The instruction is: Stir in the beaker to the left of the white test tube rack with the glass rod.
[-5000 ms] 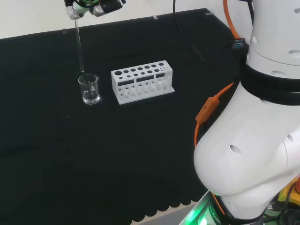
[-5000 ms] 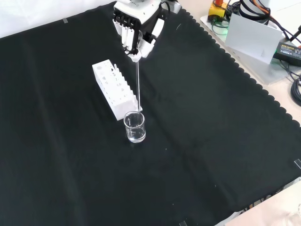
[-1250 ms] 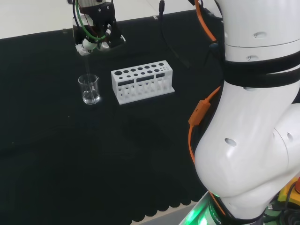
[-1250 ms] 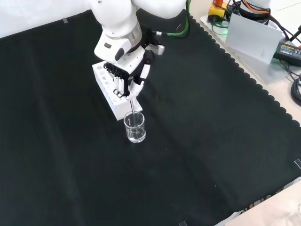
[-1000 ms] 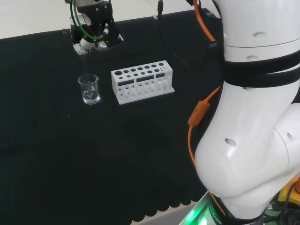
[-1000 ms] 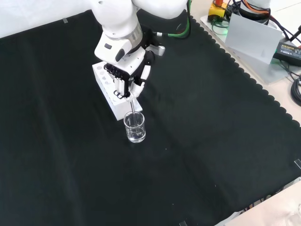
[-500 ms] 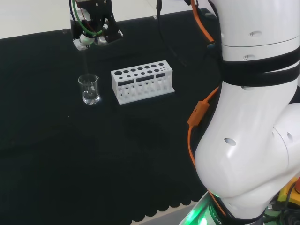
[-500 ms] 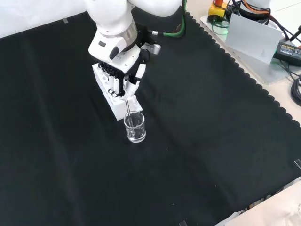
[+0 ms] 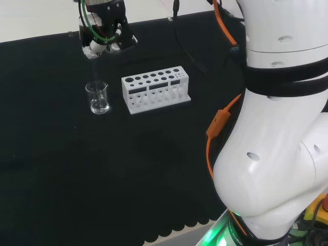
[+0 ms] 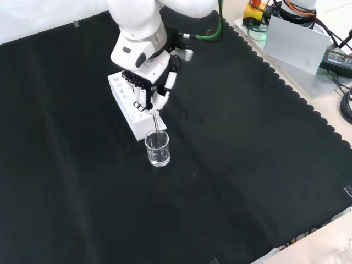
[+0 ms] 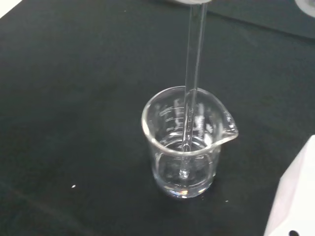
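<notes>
One thin, brittle glass rod (image 11: 193, 73), pinched at its top by the hand's (image 10: 148, 82) curled fingers, dips into the light beaker (image 11: 187, 147).

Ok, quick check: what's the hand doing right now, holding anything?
Hand: shut on the glass rod, whose lower end is down inside the beaker.

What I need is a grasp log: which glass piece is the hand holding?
The glass rod: the hand grips its top, its tip down inside the beaker, which stands free on the cloth.
</notes>
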Controlling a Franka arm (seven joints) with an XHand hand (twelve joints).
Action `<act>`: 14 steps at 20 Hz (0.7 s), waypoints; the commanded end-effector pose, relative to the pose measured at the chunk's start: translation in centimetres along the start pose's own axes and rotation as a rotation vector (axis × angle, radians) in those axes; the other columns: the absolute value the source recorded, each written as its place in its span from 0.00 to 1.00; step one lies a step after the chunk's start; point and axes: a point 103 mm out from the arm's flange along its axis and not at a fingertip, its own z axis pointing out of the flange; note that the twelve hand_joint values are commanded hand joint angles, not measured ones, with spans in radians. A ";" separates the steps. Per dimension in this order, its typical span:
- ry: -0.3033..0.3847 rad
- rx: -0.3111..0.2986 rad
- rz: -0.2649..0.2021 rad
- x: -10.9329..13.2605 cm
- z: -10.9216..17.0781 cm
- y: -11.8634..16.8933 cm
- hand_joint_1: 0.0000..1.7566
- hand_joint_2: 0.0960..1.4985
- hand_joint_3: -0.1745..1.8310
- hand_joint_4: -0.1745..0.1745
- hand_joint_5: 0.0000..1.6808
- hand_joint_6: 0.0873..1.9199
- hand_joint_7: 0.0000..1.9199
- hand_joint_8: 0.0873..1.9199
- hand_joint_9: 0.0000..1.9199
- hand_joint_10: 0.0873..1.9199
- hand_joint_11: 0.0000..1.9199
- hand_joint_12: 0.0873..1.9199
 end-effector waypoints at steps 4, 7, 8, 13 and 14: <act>0.006 0.005 -0.018 1.5 -0.1 1.5 0.75 0.70 0.00 0.00 0.74 0.27 0.67 0.28 0.96 0.17 0.86 0.36; 0.007 0.001 -0.019 0.5 -0.3 1.9 0.75 0.70 0.00 0.00 0.74 0.27 0.67 0.28 0.96 0.17 0.86 0.36; 0.017 -0.004 -0.013 0.1 -0.4 1.9 0.75 0.70 0.00 0.00 0.74 0.27 0.67 0.28 0.96 0.17 0.86 0.36; 0.019 -0.008 0.005 -1.6 -0.2 1.8 0.75 0.70 0.00 0.00 0.74 0.27 0.67 0.28 0.96 0.17 0.86 0.36; 0.020 -0.008 0.008 -1.8 -0.2 1.7 0.75 0.70 0.00 0.00 0.74 0.27 0.67 0.28 0.96 0.17 0.86 0.36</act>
